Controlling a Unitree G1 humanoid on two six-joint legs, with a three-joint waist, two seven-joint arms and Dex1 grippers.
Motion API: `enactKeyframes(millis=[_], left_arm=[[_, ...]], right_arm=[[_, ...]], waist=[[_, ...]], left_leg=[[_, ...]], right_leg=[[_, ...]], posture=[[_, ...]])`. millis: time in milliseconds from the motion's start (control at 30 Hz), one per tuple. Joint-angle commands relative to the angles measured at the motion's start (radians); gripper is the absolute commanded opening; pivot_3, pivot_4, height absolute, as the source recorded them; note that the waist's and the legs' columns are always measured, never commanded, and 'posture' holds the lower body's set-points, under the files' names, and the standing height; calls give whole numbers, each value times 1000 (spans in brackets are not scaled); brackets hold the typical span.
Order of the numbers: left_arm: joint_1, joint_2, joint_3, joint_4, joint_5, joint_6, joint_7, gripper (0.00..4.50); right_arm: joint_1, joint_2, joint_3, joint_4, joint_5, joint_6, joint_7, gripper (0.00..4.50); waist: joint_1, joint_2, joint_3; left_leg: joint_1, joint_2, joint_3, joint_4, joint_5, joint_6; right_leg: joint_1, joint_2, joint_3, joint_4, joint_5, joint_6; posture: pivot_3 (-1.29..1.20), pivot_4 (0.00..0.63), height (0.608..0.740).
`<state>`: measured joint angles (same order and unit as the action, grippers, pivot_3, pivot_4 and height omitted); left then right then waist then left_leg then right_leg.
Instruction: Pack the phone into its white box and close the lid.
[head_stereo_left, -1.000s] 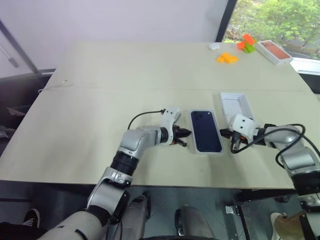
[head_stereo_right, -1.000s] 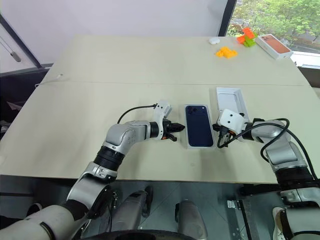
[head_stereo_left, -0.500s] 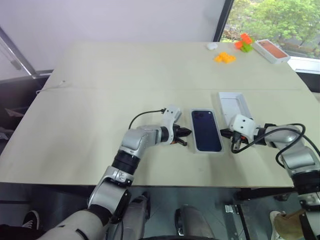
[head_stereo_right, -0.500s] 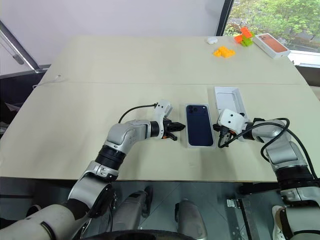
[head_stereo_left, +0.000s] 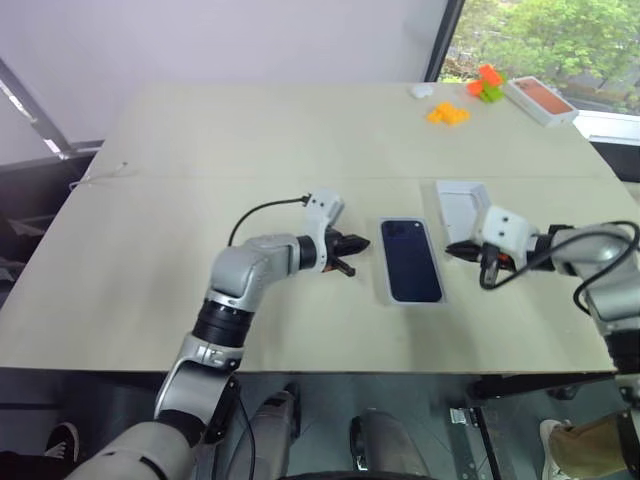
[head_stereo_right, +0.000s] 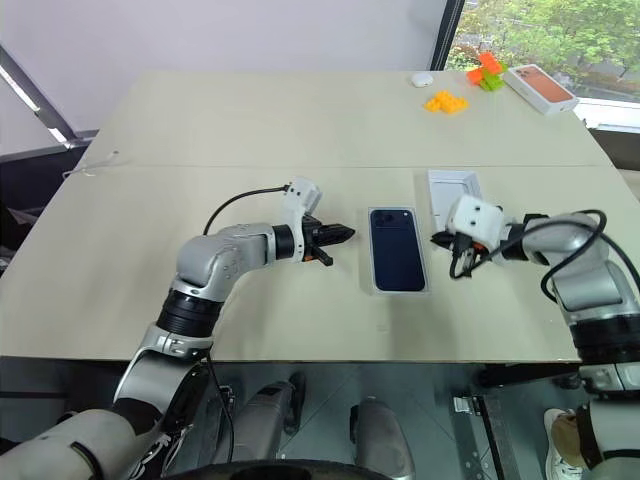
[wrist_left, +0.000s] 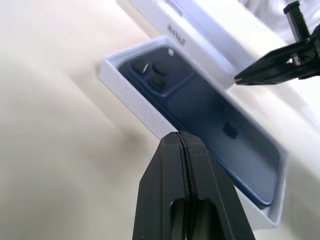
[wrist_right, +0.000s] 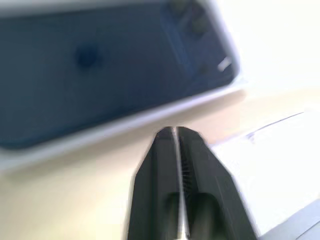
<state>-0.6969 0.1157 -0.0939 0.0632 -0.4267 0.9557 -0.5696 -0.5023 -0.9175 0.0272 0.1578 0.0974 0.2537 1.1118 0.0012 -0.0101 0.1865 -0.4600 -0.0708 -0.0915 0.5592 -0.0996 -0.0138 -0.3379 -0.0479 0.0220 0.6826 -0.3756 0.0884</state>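
The dark blue phone (head_stereo_left: 410, 260) lies camera side up inside the white box (wrist_left: 131, 96) at the middle of the table. Right of it and slightly farther back, the lid (head_stereo_left: 462, 203) rests with its plain white inside facing up. My left gripper (head_stereo_left: 350, 245) hovers just left of the box, pointing at it, its fingers (wrist_left: 178, 150) pressed together and empty. From the other side, my right gripper (head_stereo_left: 450, 247) hangs between box and lid, above the table; its fingers (wrist_right: 174, 150) are also shut on nothing.
At the far right corner lie a white box with an orange-red top (head_stereo_left: 543, 101), orange pieces (head_stereo_left: 447, 114), orange and green blocks (head_stereo_left: 485, 85) and a small white object (head_stereo_left: 421, 91). A seam (head_stereo_left: 200, 178) crosses the tan table.
Both grippers have lifted off the table beside the box. The left one has also drawn back to the left, widening its gap to the box. The phone and box stay put.
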Motion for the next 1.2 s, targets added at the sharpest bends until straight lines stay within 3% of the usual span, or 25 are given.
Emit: enactKeyframes(millis=[33,67,200,233,567,1033,1133,1200], left_arm=[[1,74,78,-117,-58,-9,-44,1836],[5,110,89,-130,-61,-21,-61,2255],[36,260,151,-156,-94,-61,-161,4306],[46,291,163,-163,-104,-82,-195,4412],[220,551,304,-277,-282,-118,-476,4412],[296,584,340,-301,-290,-236,-465,4412],[296,580,345,-310,-290,-242,-439,4500],[297,582,342,-316,-293,-242,-431,4500]], right_arm=[[-97,40,-52,-47,35,125,-88,1923],[-122,56,-49,-43,24,157,-125,2282],[-180,115,7,-31,-62,291,-274,4406],[-184,128,16,-28,-76,331,-301,4466],[-212,193,42,34,-161,527,-496,4466],[-221,239,87,41,-171,601,-542,4466],[-221,267,75,77,-162,611,-569,3603],[-218,272,81,88,-166,601,-574,2631]], waist=[[-8,0,0],[-12,0,0],[-14,0,0],[-14,0,0],[-15,1,1],[-16,2,1],[-16,2,1],[-16,2,1]], left_leg=[[0,0,0,0,0,0],[0,0,0,0,0,0],[0,0,0,-2,0,0],[0,0,0,-2,0,0],[-1,0,1,-3,0,0],[-1,0,1,-5,0,0],[-1,0,1,-5,0,0],[-1,0,2,-5,0,0]], right_leg=[[0,0,0,0,0,0],[0,0,0,0,0,0],[-1,0,0,0,0,0],[-1,0,0,0,0,0],[-4,0,2,0,0,-1],[-9,-1,3,0,0,-1],[-9,-1,3,0,0,-1],[-9,-1,3,1,0,-1]], posture=[[0,150,740],[0,150,740],[0,150,740],[0,150,740],[0,150,740],[0,150,740],[0,150,740],[0,150,740]])
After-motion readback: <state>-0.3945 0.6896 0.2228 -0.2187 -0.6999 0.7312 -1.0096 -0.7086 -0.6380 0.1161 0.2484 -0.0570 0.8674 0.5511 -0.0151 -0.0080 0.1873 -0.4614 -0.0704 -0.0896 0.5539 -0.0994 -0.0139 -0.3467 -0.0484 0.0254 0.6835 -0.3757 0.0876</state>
